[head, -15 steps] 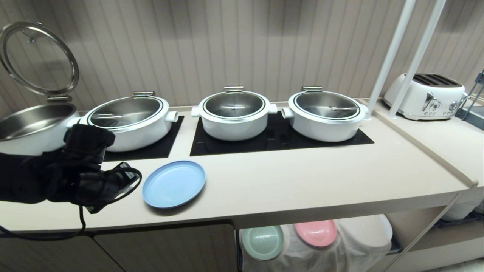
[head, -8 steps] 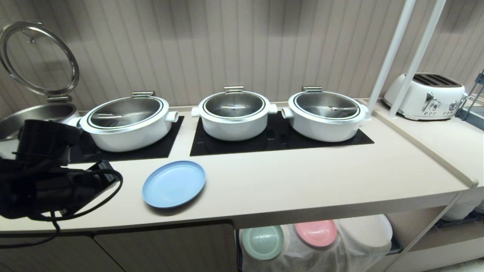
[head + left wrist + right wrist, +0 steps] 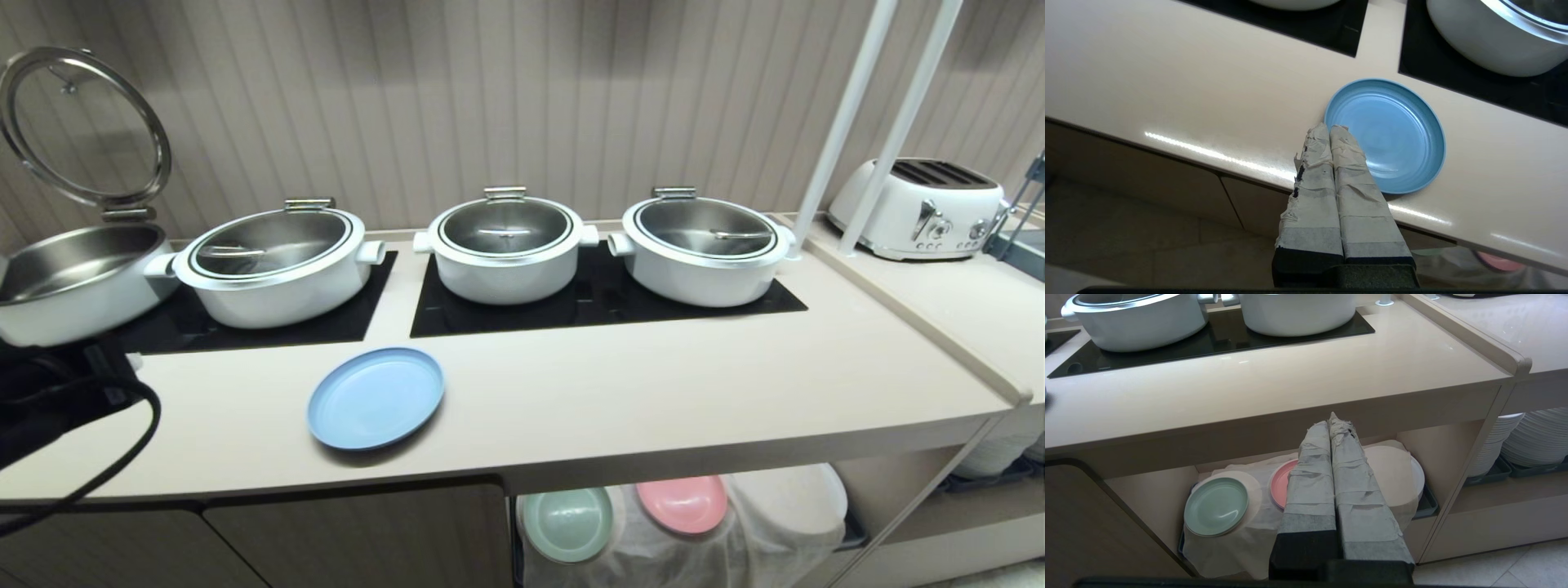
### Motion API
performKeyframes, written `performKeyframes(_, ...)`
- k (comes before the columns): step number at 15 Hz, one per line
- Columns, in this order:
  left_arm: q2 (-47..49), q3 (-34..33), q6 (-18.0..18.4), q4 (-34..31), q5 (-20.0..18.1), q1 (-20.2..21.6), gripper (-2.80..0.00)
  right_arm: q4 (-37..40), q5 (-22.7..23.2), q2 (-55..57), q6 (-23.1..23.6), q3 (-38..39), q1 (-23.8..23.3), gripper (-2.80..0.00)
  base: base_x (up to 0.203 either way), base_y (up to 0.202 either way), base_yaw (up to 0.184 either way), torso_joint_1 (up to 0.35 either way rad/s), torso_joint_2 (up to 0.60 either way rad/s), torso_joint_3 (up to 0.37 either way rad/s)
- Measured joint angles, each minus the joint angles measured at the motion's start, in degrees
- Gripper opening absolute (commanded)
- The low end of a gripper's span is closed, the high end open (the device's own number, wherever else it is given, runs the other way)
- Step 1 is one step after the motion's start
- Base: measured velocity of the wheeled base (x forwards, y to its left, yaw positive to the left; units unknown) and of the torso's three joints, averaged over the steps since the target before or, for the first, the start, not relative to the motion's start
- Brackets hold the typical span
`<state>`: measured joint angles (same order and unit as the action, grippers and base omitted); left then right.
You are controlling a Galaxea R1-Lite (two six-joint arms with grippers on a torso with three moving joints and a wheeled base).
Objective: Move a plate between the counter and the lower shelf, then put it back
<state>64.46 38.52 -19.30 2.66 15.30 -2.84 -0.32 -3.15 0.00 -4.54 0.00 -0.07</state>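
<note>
Lying flat and face up near the front edge of the long beige counter [image 3: 653,384]: one round light blue plate [image 3: 375,398]; round, so no long axis. Four white pots behind it.

Left wrist view: left gripper [image 3: 1329,130] pressed closed, empty, tips above the plate's rim.

Right wrist view: right gripper [image 3: 1336,420] closed, empty, facing the lower shelf [image 3: 1147,490], with one mint green plate [image 3: 1215,506] and one pink plate [image 3: 1280,486] on white cloth.

left pincer [image 3: 1329,127] closed, empty, right pincer [image 3: 1335,418] closed, parked above counter height
</note>
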Motion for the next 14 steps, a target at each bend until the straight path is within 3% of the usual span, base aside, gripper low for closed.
performKeyframes(4,-12.5,-11.9,16.3,9.2,-1.3,0.2,-2.80,0.0,0.0,0.0,0.0,0.0,0.0,-2.80,0.000,0.000,0.000,0.000,0.00,0.000)
performKeyframes(6,-18.8,-19.0,21.8,13.0,-3.3,1.6,-2.80,0.0,0.0,0.0,0.0,0.0,0.0,-2.80,0.000,0.000,0.000,0.000,0.00,0.000)
performKeyframes(10,-32.5,-29.4,27.8,14.9,-8.1,4.4,-2.80,0.0,0.0,0.0,0.0,0.0,0.0,-2.80,0.000,0.000,0.000,0.000,0.00,0.000)
performKeyframes(14,-44.1,-36.3,29.1,14.4,-8.9,4.7,-2.80,0.0,0.0,0.0,0.0,0.0,0.0,-2.80,0.000,0.000,0.000,0.000,0.00,0.000)
